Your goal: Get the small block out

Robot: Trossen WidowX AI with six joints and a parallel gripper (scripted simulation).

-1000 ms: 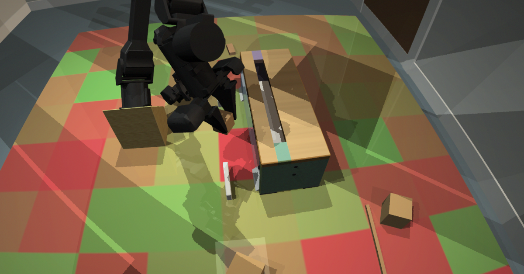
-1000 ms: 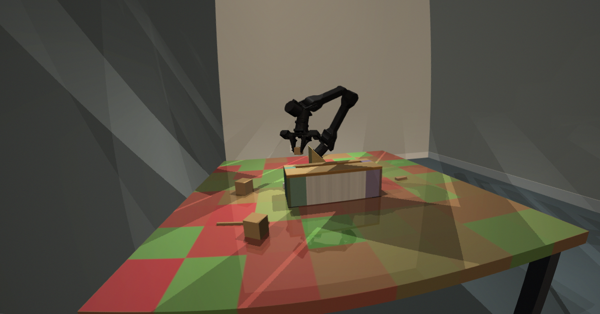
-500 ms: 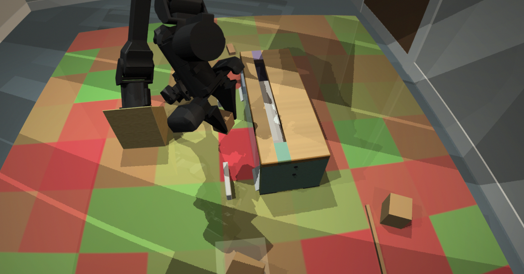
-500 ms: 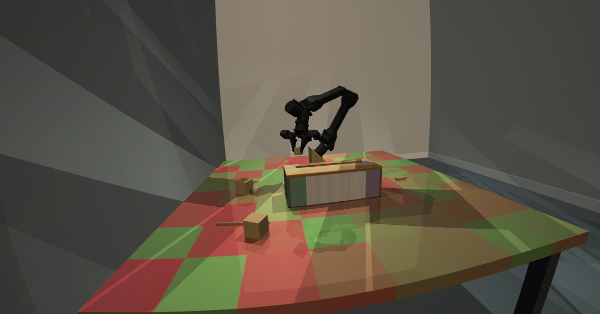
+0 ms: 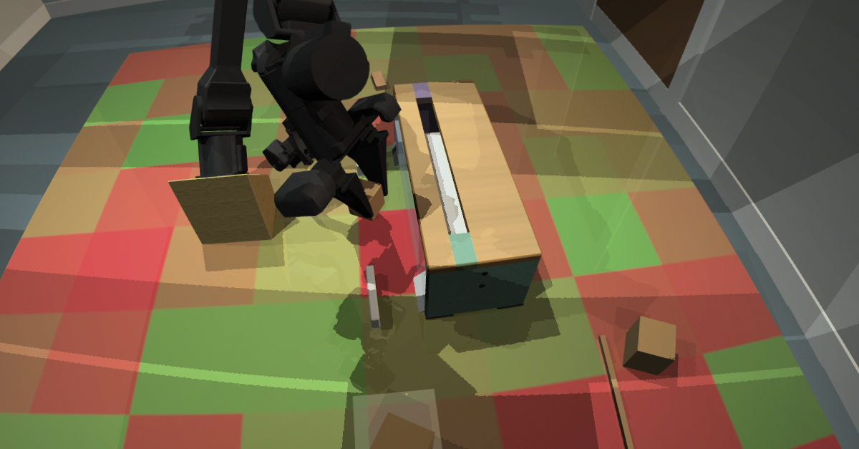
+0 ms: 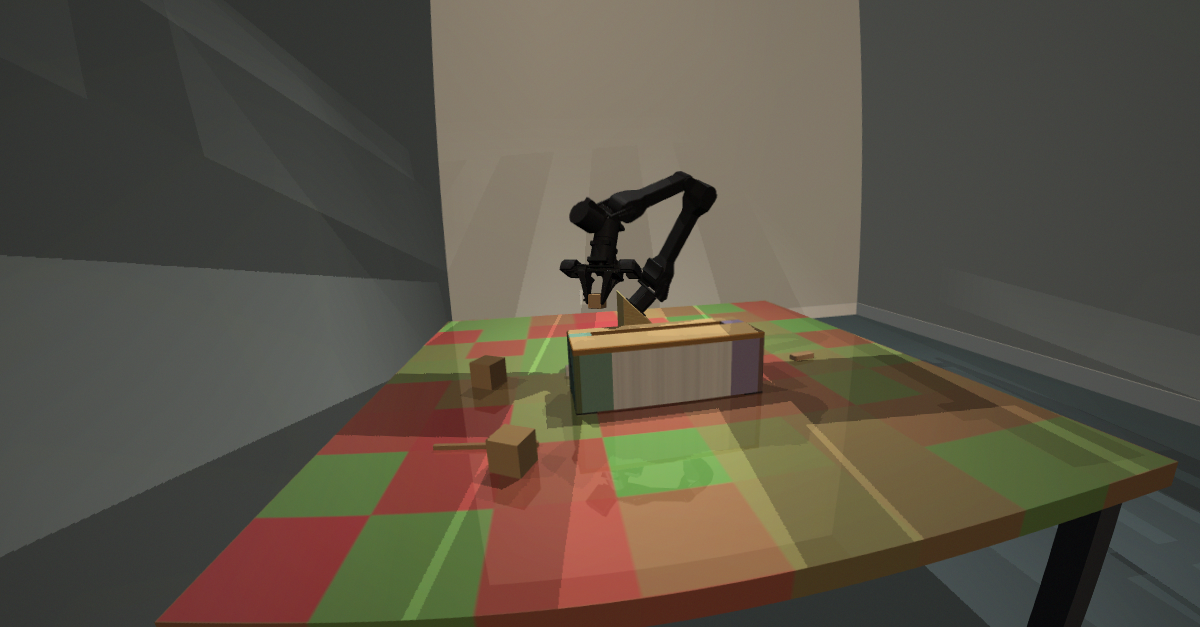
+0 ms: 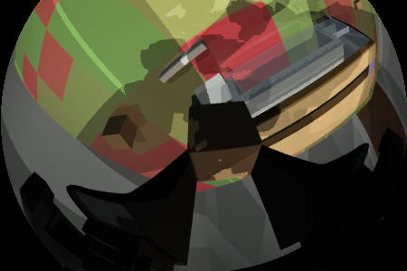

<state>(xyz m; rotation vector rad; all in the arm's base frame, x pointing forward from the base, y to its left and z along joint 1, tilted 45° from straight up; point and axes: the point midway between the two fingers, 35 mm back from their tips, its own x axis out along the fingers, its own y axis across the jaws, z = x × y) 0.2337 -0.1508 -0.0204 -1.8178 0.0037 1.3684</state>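
My gripper point(image 5: 377, 204) point(image 6: 596, 299) point(image 7: 219, 150) is shut on a small tan block point(image 5: 374, 198) point(image 6: 595, 301) point(image 7: 225, 160), one finger on each side of it. The block is in the air, above the table and outside the box point(image 5: 492, 205) point(image 6: 671, 370) point(image 7: 312, 133), off its clear front. In the exterior view it shows above the level of the box top, with a gap. The box stands upright. Its pale shelf point(image 5: 444, 175) shows through the top slot, and no block is seen on the visible part. The fingers hide parts of the block.
A pale bar point(image 5: 373, 295) point(image 7: 183, 60) lies before the box front. A wooden panel point(image 5: 222, 208) stands by the arm base. A loose cube point(image 5: 650, 344) point(image 6: 512, 452) lies beside a thin stick point(image 5: 613, 379) point(image 6: 457, 447). Another cube point(image 5: 402, 430) point(image 6: 487, 372) and a small wooden piece point(image 5: 379, 79) point(image 6: 801, 355) lie farther off.
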